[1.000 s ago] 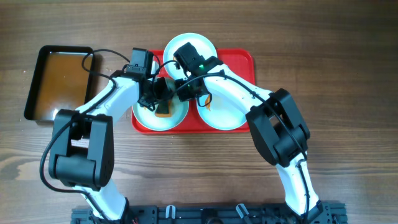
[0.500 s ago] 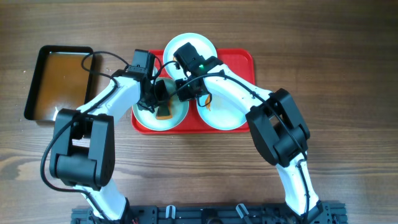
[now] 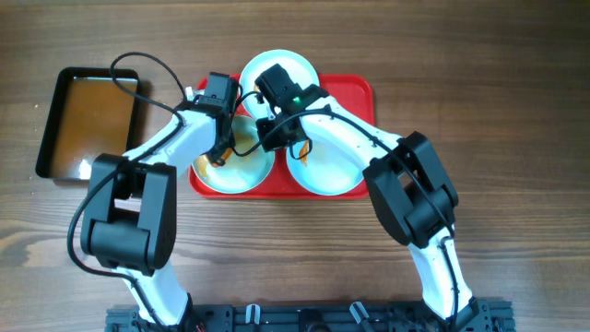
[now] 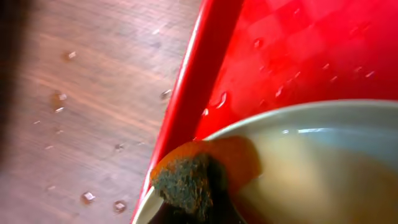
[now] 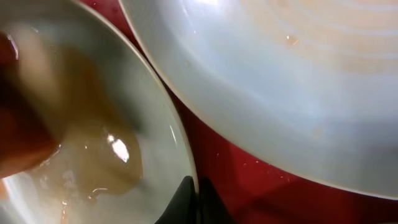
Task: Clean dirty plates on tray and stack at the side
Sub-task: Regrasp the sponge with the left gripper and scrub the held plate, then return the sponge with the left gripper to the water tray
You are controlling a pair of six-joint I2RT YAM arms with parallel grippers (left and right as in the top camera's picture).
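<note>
Three white plates lie on the red tray (image 3: 355, 92): one at the back (image 3: 290, 66), one front left (image 3: 241, 175), one front right (image 3: 332, 171) with an orange smear. My left gripper (image 3: 221, 152) is shut on an orange and dark green sponge (image 4: 186, 180) at the front-left plate's (image 4: 323, 162) left rim. Brownish water is pooled in that plate (image 5: 155, 124). My right gripper (image 5: 196, 199) is shut on its right rim, one finger inside and one outside. A second plate (image 5: 298, 74) fills the upper right of the right wrist view.
A black pan (image 3: 48, 129) of brownish water stands on the wood table left of the tray. Water drops (image 4: 87, 198) dot the table beside the tray edge (image 4: 186, 99). A black cable (image 3: 138, 69) loops over the pan's corner.
My left gripper has shut on the sponge that lay on the front-left plate and moved it left to the plate's rim. The tray and plate shifted slightly left. The right gripper kept its hold.
</note>
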